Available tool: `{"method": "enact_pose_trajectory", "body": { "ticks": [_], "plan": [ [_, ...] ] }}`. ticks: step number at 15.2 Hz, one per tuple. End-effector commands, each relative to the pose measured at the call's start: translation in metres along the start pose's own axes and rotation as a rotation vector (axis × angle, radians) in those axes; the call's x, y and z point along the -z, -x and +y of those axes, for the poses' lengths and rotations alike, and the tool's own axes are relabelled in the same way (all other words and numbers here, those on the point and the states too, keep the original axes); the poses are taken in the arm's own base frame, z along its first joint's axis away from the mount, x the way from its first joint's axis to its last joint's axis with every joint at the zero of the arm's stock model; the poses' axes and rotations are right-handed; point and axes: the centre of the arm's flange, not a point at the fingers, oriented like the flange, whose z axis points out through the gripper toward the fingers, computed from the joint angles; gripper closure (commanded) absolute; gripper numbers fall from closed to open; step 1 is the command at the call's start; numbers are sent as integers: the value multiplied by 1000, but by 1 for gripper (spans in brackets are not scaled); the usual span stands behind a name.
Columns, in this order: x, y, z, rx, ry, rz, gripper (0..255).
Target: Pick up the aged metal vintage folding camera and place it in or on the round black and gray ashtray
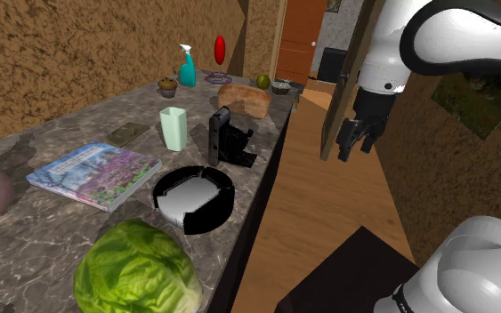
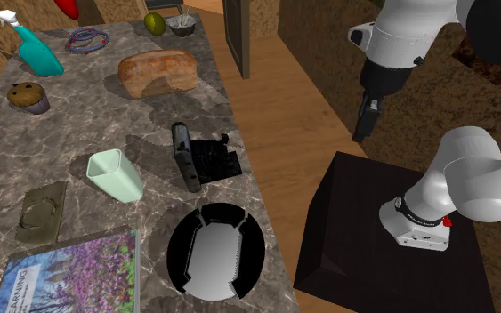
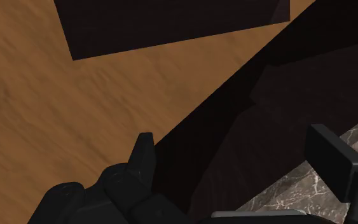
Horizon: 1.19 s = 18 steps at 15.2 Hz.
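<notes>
on veined marble [image 1: 79, 133], boxy black camera [image 1: 228, 140] near round ashtray [image 1: 211, 216].

The white arm [image 2: 435, 27] is raised from its base [image 2: 422, 218] and bent over at the top, so that the wrist is pointed downward. The black pincer [image 1: 357, 140] is held high and clear of the counter [image 1: 79, 133], out beyond the counter's long edge nearest the arm and over the floor [image 1: 328, 213]. In the wrist view its two fingers [image 3: 142, 156] are seen standing apart, with nothing clasped between them.
</notes>
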Motion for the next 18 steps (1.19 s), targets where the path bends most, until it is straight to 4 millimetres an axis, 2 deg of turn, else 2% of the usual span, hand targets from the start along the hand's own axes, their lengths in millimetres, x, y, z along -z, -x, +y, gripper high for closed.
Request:
{"method": "enact_pose_trajectory", "body": {
  "ticks": [1,9,18],
  "plan": [
    [0,0,0,0,0,0,0],
    [-9,-104,-31,170,32,-17,0],
    [-22,-213,-86,361,68,-35,0]
  ]
}}
